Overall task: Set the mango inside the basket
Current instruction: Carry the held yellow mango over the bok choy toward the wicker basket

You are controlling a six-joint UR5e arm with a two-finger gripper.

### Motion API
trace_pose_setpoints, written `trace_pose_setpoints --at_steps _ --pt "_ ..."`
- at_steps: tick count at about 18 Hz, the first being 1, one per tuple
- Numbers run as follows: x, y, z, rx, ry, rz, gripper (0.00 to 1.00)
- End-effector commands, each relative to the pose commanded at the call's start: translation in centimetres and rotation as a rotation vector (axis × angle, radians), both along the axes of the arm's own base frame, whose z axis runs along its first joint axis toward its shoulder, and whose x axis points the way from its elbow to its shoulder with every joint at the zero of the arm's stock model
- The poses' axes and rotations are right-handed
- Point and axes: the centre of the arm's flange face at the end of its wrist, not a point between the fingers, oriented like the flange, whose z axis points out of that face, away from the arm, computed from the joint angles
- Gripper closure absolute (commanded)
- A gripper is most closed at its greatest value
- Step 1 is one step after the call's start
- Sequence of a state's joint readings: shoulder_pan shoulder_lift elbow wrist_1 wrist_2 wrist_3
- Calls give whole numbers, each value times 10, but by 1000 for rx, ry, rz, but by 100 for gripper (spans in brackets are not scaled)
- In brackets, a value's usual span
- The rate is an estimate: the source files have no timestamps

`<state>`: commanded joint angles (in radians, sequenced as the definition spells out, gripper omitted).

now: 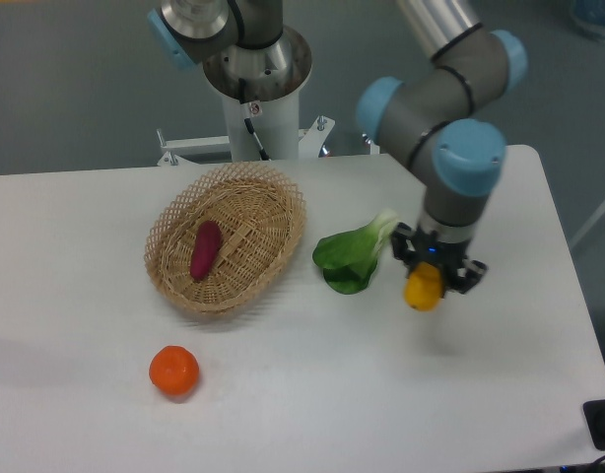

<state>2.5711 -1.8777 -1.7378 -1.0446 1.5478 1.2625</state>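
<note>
One yellow-orange mango, smooth, oblong, gripped upright in black jaws

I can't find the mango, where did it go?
The mango is held in the gripper, on the right side of the picture, just right of the leafy green. It isn't in the basket yet.

Bright, even overhead light (soft faint shadows), sharp focus, no glare.

No readable text, label, brand, number or sign appears on anything.
</note>
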Motion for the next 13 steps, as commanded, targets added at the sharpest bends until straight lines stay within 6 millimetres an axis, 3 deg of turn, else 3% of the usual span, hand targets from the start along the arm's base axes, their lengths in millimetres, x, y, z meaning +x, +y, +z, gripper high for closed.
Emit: trace_pose_setpoints --at_steps 6,10,13 --pt "48 18 5 0 -2 -72 45" --pt "101 28 3 -3 -15 -151 44" --pt "131 38 -1 -13 -23 -201 44"
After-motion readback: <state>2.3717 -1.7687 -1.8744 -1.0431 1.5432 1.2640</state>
